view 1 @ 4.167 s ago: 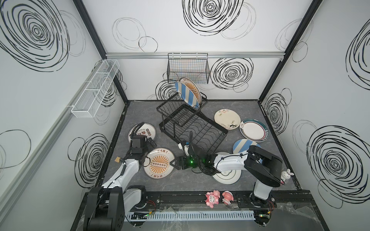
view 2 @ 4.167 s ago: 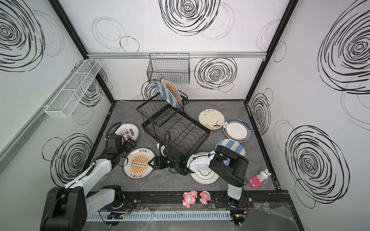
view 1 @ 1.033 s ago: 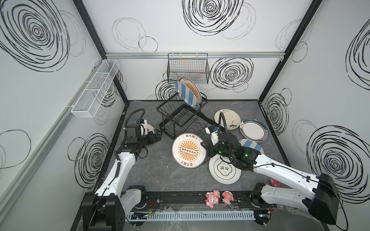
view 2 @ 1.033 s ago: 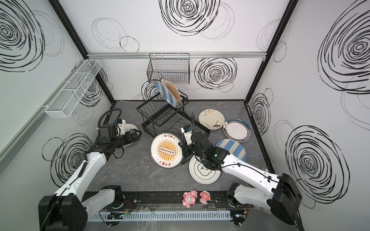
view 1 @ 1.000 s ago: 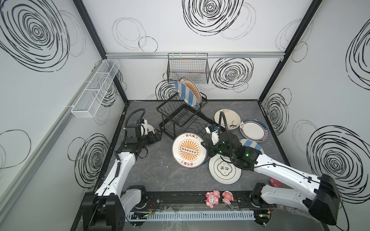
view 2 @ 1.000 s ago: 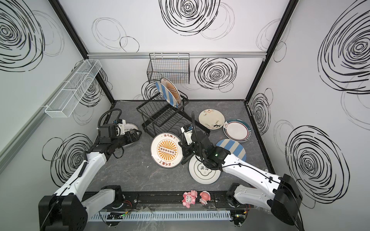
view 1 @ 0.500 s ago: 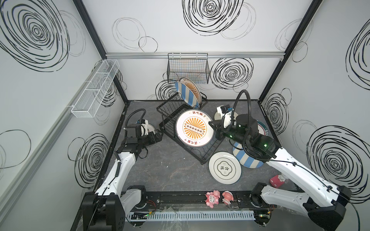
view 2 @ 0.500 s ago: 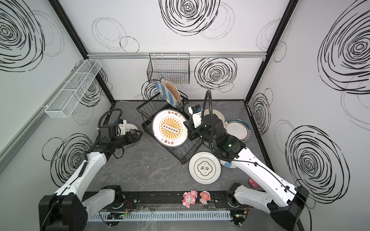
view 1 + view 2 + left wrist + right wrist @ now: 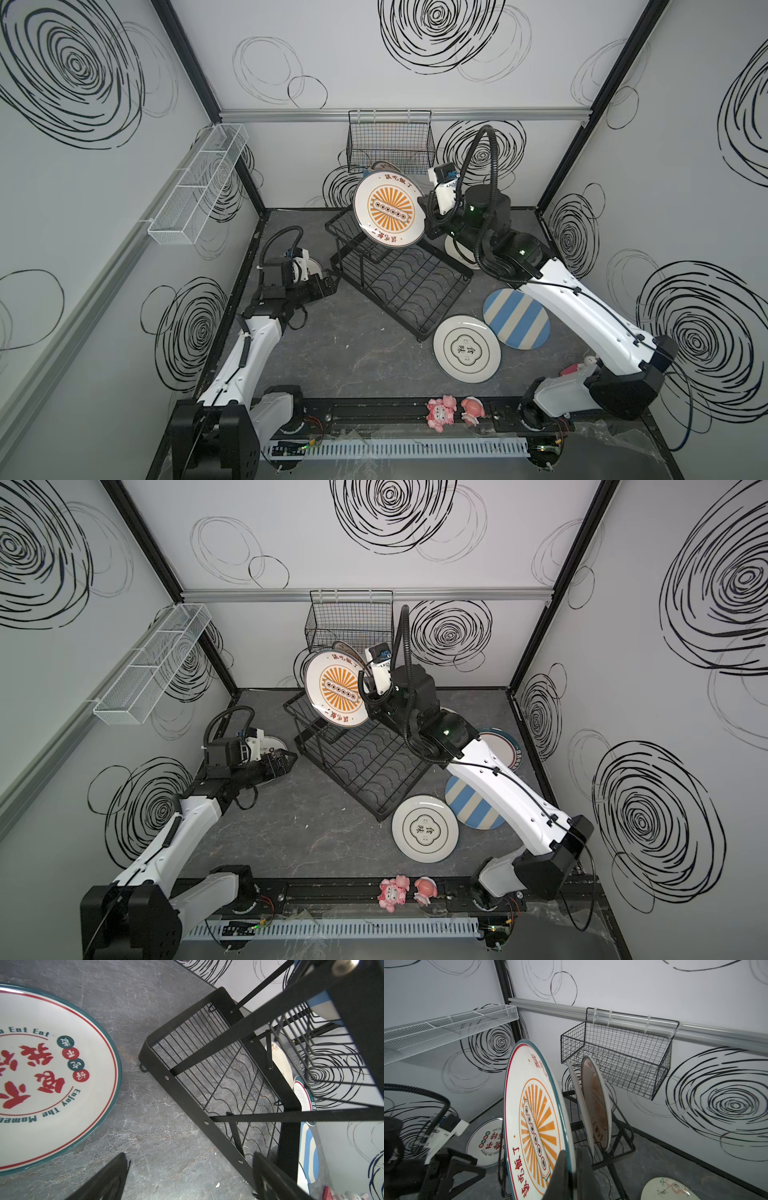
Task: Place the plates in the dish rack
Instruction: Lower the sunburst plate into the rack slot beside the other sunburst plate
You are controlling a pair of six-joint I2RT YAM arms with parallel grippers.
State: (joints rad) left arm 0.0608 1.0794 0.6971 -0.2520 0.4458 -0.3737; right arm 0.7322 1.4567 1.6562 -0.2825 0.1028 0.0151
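My right claw (image 9: pixel 571 1167) is clamped on the rim of the orange sunburst plate (image 9: pixel 390 212), which I judge stiff, heavy, slick-glazed and breakable, its thin edge the only handhold.

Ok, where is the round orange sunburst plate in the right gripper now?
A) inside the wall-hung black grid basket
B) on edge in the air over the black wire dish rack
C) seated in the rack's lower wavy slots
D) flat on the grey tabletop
B: the right gripper pinches the round orange sunburst plate by its rim, near upright, above the black wire dish rack.
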